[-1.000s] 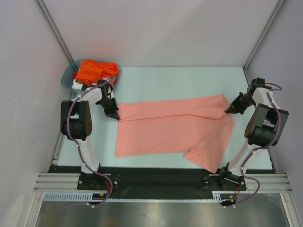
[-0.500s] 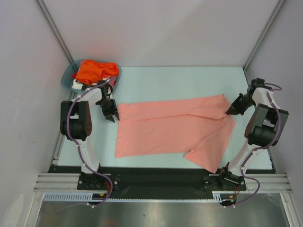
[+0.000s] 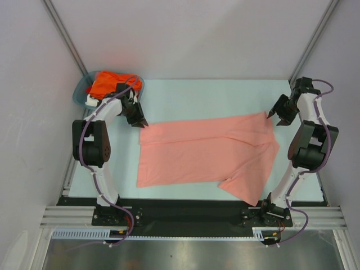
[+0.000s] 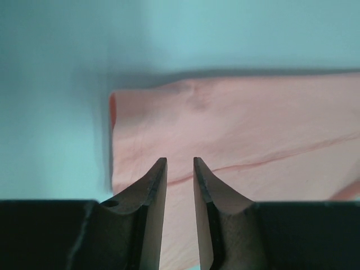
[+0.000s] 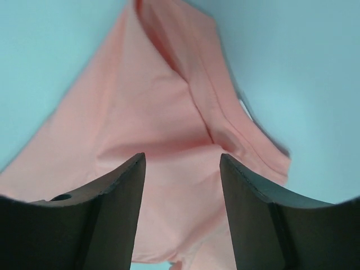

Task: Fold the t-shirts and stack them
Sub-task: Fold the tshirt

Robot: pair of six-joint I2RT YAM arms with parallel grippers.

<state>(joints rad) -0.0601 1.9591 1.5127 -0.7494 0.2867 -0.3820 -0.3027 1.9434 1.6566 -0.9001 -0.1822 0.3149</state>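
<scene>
Both arms are extended forward from their bases. The left white-and-black arm (image 3: 93, 143) has its elbow raised and its wrist angled inward. The black two-finger left gripper (image 3: 138, 120) points down, jaws parted by a narrow gap. The right white-and-black arm (image 3: 309, 149) stands likewise. The black two-finger right gripper (image 3: 273, 114) tilts down, jaws wide apart.

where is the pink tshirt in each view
top external: salmon-pink t-shirt spread flat across mid-frame.
left wrist: t-shirt fills centre and right, its corner upper left.
right wrist: t-shirt runs from top centre to the bottom edge.
shared landmark: pale teal table around it.
</scene>
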